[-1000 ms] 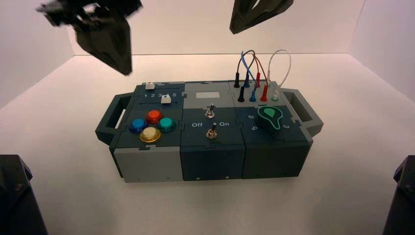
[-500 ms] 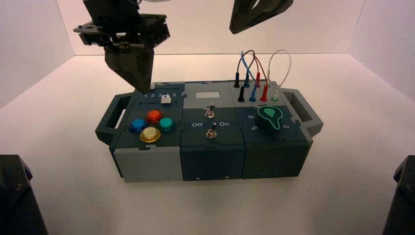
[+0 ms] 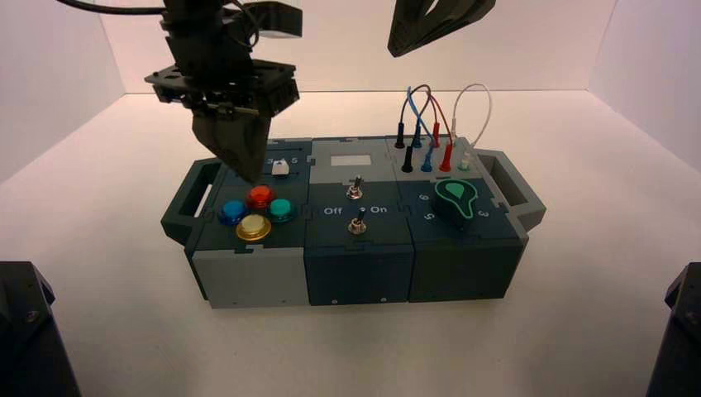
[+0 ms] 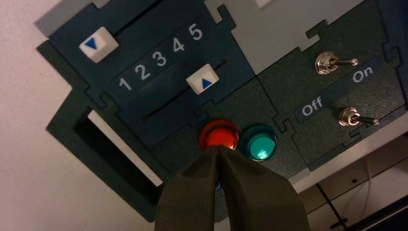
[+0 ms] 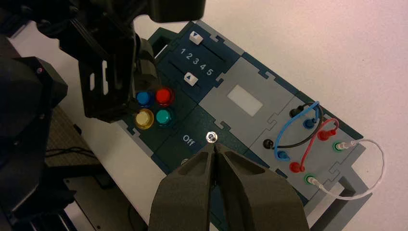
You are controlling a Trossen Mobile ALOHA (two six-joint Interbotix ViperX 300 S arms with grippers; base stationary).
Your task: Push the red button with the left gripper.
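Observation:
The red button (image 3: 260,196) is the far one of four round buttons on the box's left part; it also shows in the left wrist view (image 4: 220,134) and the right wrist view (image 5: 164,96). My left gripper (image 3: 250,176) is shut, its fingers forming a wedge that points down just above and behind the red button. In the left wrist view its tips (image 4: 219,148) overlap the button's near edge; I cannot tell if they touch. My right gripper (image 3: 438,21) is shut, parked high above the box's back, and shows in its own view (image 5: 214,147).
The blue button (image 3: 232,212), yellow button (image 3: 253,227) and green button (image 3: 280,209) crowd the red one. Two white sliders (image 4: 202,79) sit behind the buttons. Toggle switches (image 3: 355,188) are mid-box, with the knob (image 3: 456,198) and plugged wires (image 3: 430,124) at the right.
My left gripper has moved right and down, from high over the box's far left corner to just above the red button. The right arm has not moved.

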